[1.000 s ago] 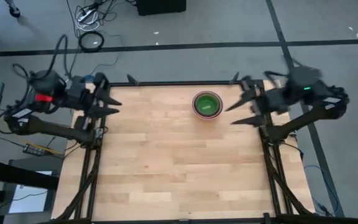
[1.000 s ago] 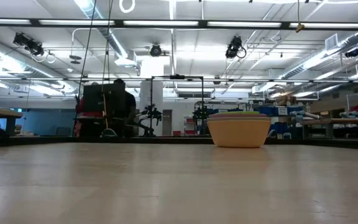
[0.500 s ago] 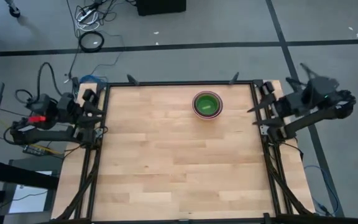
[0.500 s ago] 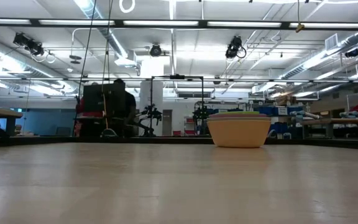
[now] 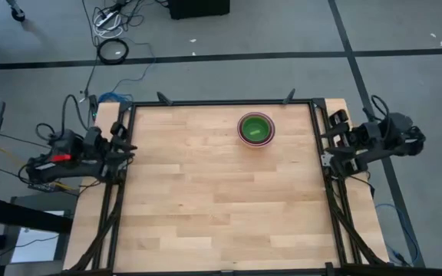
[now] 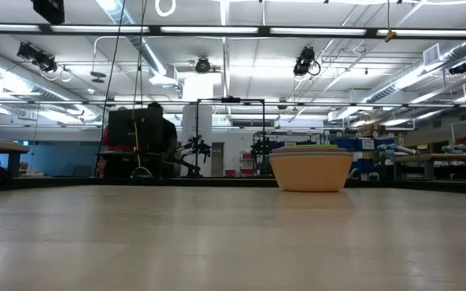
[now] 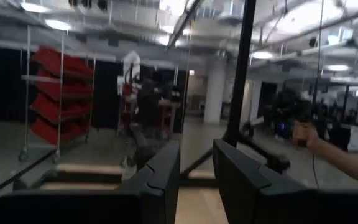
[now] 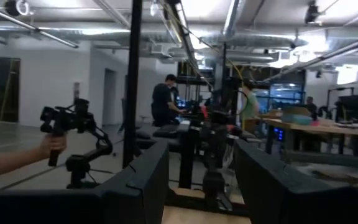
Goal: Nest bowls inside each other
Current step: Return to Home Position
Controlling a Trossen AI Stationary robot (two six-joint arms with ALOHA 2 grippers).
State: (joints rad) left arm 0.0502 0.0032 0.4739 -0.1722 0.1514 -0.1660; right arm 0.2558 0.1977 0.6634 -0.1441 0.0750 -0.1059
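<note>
Honestly, left claw (image 7: 196,147) and right claw (image 8: 201,148) sit spread apart beside the counter (image 5: 206,201), so we only fear unevenly seated bowls (image 5: 255,129).

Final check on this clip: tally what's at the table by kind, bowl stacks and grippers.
Bowl stacks: 1, orange bowl outermost in the low view; the nested rims are too thin to count.
Grippers: 2, left gripper and right gripper, both open, at the side edges of the table.
Total: 3
</note>
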